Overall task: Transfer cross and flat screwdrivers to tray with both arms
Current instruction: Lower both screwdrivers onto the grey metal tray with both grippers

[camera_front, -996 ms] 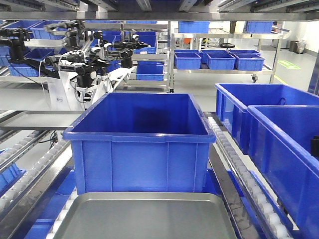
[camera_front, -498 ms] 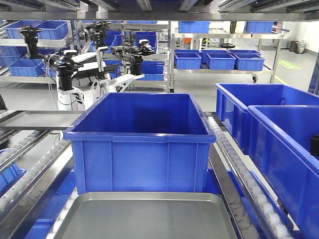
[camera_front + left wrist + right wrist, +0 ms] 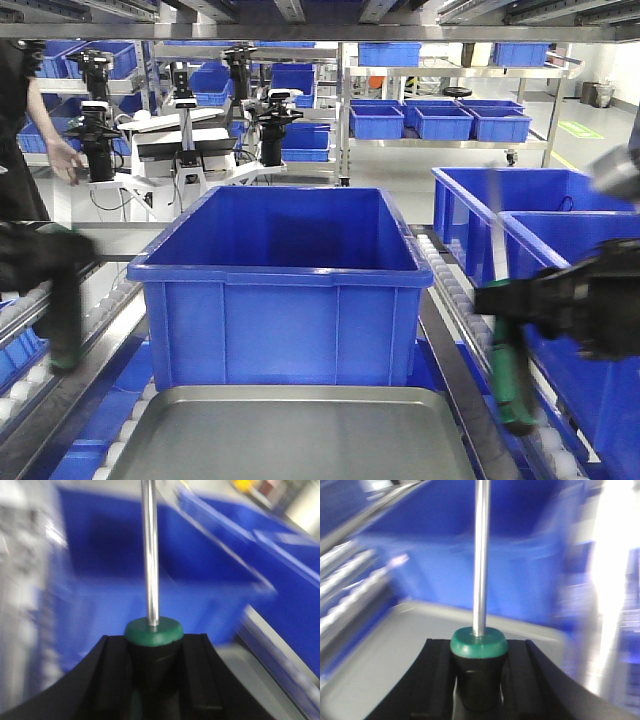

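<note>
- Two slim screwdrivers with black-and-green handles and thin steel shafts are in view, one per arm.
- Left black gripper (image 3: 152,680), blurred at the front view's left edge, is clamped on one screwdriver (image 3: 150,570), shaft pointing straight out from the jaws.
- One shallow grey metal tray (image 3: 290,440) lies low centre before one deep blue plastic bin (image 3: 280,290).
- Right black gripper (image 3: 477,680) pinches the other screwdriver (image 3: 505,345), handle hanging down, shaft upward, right of the tray.
</note>
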Available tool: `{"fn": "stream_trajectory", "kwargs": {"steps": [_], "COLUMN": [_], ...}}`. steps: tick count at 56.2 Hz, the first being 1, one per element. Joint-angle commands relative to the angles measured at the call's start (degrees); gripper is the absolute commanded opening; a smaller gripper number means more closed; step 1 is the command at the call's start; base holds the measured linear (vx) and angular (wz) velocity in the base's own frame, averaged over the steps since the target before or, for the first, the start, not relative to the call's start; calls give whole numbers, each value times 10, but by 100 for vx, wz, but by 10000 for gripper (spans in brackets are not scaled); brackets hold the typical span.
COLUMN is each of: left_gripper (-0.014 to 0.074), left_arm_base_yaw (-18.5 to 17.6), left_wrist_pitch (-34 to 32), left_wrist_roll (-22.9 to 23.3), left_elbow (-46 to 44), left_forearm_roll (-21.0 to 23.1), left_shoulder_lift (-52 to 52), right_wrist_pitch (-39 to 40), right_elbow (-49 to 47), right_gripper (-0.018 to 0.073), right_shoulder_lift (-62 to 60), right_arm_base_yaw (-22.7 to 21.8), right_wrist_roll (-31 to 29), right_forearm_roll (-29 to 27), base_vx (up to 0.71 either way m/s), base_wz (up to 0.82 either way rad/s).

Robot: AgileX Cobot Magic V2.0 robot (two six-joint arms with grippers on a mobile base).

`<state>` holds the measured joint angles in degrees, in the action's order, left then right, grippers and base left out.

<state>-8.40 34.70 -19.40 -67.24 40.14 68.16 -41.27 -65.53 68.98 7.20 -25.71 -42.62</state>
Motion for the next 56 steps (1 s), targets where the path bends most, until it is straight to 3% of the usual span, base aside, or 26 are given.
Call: {"fn": "stream_trajectory", "kwargs": {"steps": [1,12,22,33,45,56], "left_gripper": [3,3,11,62,242,472], "left_arm_base_yaw": [-35,-81,-90,-90,-90,-90], "left_wrist_pitch": [-29,-44,-17,26,54,59], "left_wrist_roll": [-4,-4,-4,-5,-5,-5], "left_elbow": [-18,-18,-18,-18,-18,-18], "left_forearm_roll": [37,37,37,34,32,32], "left_shoulder_lift": [26,107,155,175,193,201], "right_wrist_pitch": [47,172,145,101,95,97], "right_elbow": [-21,-21,-21,-21,-21,-21], "right_gripper": [-8,-6,48,248,500,594], "right_shoulder_lift": [21,107,149,174,180,177], "right_arm_base_yaw": [40,153,167,166,166,166], "right_wrist_roll": [-29,35,38,67,72,74], "right_forearm_roll": [-33,63,80,80,80,79], "base_vx": [0,0,0,0,0,0], "base_wz": [0,0,0,0,0,0]}}
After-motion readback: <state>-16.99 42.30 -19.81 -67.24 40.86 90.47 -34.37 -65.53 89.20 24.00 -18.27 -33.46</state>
